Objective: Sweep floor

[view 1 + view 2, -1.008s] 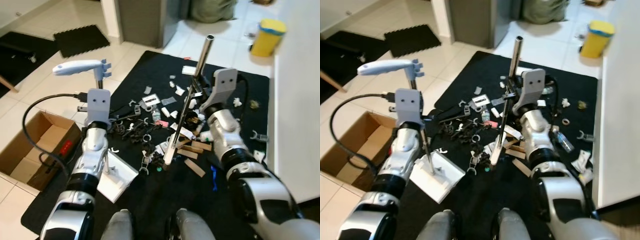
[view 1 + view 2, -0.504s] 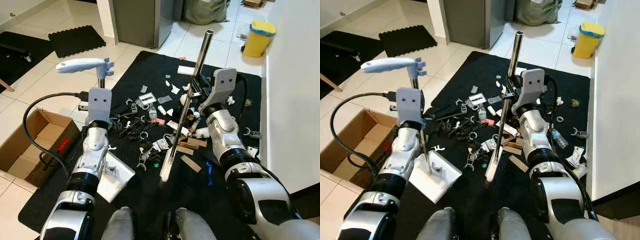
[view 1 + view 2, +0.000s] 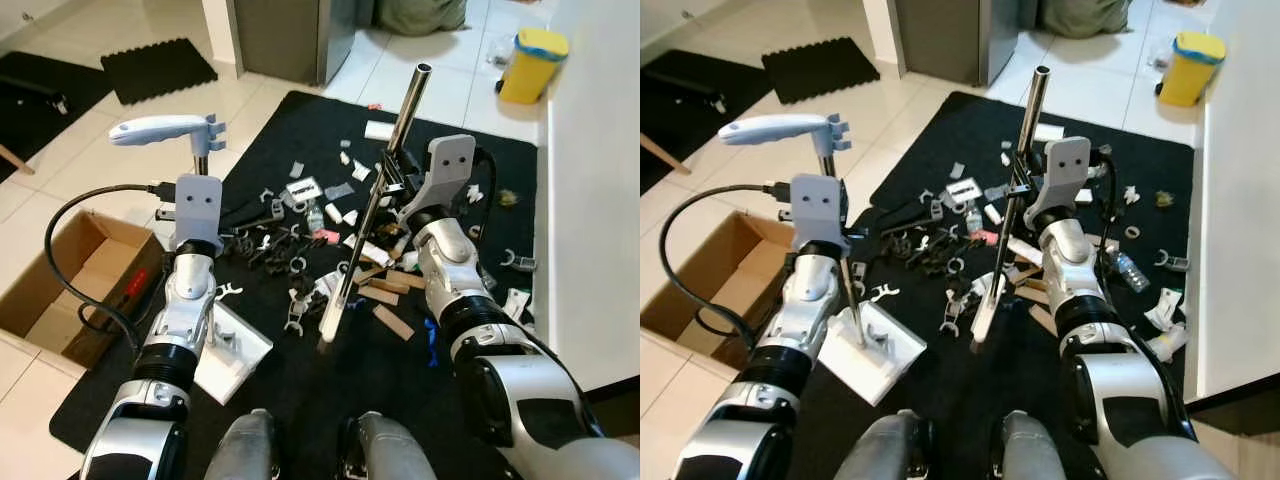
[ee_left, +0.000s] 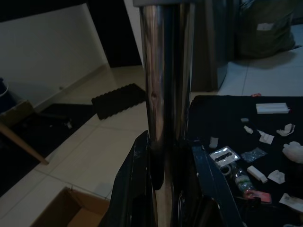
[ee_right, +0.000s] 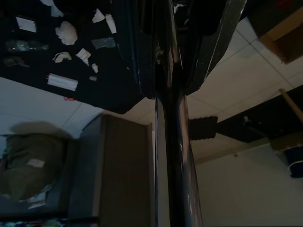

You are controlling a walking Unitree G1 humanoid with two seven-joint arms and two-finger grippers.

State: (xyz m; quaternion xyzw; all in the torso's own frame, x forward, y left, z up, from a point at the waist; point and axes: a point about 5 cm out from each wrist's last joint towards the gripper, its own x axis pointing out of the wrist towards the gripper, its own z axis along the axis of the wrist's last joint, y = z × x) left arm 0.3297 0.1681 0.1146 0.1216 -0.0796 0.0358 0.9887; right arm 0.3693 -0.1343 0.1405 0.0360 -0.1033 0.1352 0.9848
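Chrome broom handle [image 3: 380, 190] is clamped between the fingers of the right gripper [image 3: 392, 185]; its axis slopes down toward the dustpan [image 3: 232, 350], held upright by the left gripper [image 4: 165, 177] closed on its pole [image 4: 166, 85]. Debris [image 3: 300, 255] lies beyond the dustpan.

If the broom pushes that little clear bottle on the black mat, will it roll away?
Probably: the small plastic bottle lies on its side and looks round. It seems light, so it may skid. Scraps crowded around it on the black mat might stop it soon.
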